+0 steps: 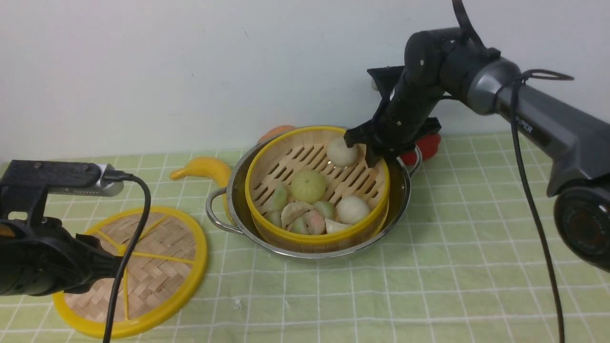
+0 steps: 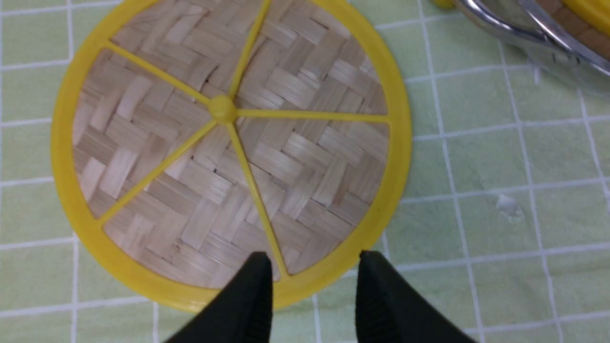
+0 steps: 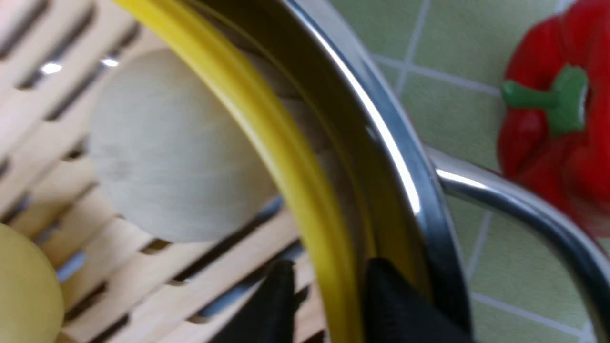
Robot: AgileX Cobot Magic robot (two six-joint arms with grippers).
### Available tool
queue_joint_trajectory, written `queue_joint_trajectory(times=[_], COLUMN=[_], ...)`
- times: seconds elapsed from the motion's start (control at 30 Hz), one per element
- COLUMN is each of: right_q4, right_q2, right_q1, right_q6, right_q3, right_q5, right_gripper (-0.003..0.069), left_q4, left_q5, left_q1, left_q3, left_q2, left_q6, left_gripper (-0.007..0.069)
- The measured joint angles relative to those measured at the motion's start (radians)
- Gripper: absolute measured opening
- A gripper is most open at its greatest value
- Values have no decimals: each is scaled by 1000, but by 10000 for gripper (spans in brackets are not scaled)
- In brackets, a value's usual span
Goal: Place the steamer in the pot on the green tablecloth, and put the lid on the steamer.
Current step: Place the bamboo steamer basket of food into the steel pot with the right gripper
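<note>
**Steamer seated in the pot: free the right gripper cleanly, then go for the lid**

The steamer (image 1: 314, 237), loaded with buns and dumplings, sits inside the pot (image 1: 399, 200) near the back edge of the green tablecloth (image 1: 429, 286). The right gripper (image 1: 364, 151) straddles its far rim, one finger inside the basket and one in the gap to the steel wall. The jaws are already opening. They should part fully and rise straight up, so that neither finger drags the basket or catches the pot. The lid (image 2: 224, 157) lies flat at the cloth's front-left corner. The left gripper (image 2: 312, 281) hangs over the lid's rim, jaws parted and empty. It should take the yellow rim between them and keep the lid level.
</note>
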Motion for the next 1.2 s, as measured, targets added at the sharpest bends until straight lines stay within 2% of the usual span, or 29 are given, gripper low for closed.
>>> queue_joint_trajectory(times=[0.03,0.07,0.1,0.2,0.33,0.6,0.9,1.2], right_q4=[0,5,5,-12,-63,-103,-105,-124], right_q2=[-1,-5,-6,-30,-96,-365,-848,-1236], right_q1=[0,0,0,0,0,0,0,0], right_q6=[0,0,0,0,0,-25,-79,-78], right_q3=[0,0,0,-14,-27,31,414,812], right_q5=[-2,-3,-3,-2,-4,-11,-11,-8], right_gripper=[279,347,354,452,490,482,441,433], left_q4=[1,9,9,34,66,124,162,205], left_q5=[-4,-22,-22,-68,-77,-24,191,233], left_q1=[0,0,0,0,0,0,0,0], left_q3=[0,0,0,-1,-29,-226,-483,-521], left_q2=[0,0,0,6,59,322,600,694], left_q6=[-4,-29,-32,-65,-92,-168,-192,-204], left_gripper=[243,243,243,243,243,243,243,243])
